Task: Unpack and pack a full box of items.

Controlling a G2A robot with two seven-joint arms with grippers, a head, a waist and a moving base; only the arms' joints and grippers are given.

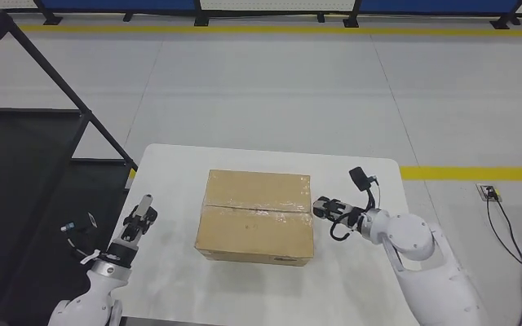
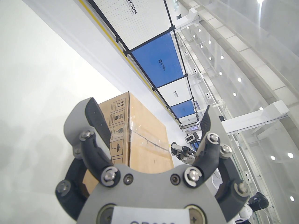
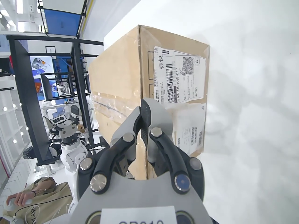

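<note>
Where the table [image 1: 171, 171] nears its near-left corner: left gripper [image 1: 145, 212], hanging well above the surface, fingers spread wide, nothing between them, pointed toward the box and well apart from it.

Toward the right edge, about midway along it: right gripper [image 3: 144, 103], fingers pressed together, holding nothing, tips at the upper edge of the box's right end. Whether they touch the cardboard cannot be told.

Middle of the table: box [image 1: 257, 216], brown cardboard, one piece. It is closed and standing flat, with its long sides parallel to the near and far edges. Its top flaps meet along a lengthwise seam under clear tape [image 1: 257, 210]. A white shipping label [image 3: 177, 78] is on the right end, and a column of handling symbols [image 2: 118, 117] on the left end.

Beyond the left edge: black frame [image 1: 81, 122], standing on the floor.

Past the far edge: grey floor with a yellow line [image 1: 269, 28].
</note>
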